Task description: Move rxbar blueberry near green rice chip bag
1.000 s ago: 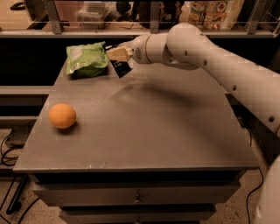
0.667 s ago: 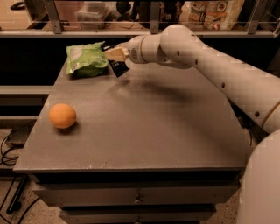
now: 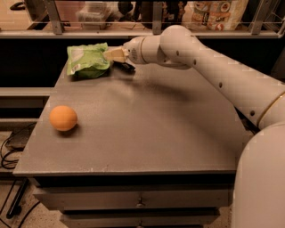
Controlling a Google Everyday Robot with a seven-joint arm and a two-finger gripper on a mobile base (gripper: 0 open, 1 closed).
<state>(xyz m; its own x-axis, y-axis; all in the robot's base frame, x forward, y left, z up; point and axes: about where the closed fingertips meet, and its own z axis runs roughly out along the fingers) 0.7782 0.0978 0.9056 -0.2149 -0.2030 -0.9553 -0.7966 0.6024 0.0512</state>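
Note:
The green rice chip bag (image 3: 88, 60) lies at the far left corner of the grey table (image 3: 147, 133). My gripper (image 3: 115, 54) is at the bag's right edge, about a hand's width above the tabletop. A dark end of the rxbar blueberry (image 3: 125, 67) shows right under the gripper, low at the table surface and close beside the bag. Most of the bar is hidden by the gripper and wrist. I cannot tell whether the bar rests on the table or is still held.
An orange fruit (image 3: 63, 118) sits near the table's left edge. A shelf rail with packaged goods (image 3: 213, 11) runs behind the table. My white arm (image 3: 222, 75) reaches across the table's right side. Drawers (image 3: 138, 200) are below the front edge.
My gripper has moved slightly left and lower toward the green bag. The dark bar now shows lower, at about the table surface beside the bag.

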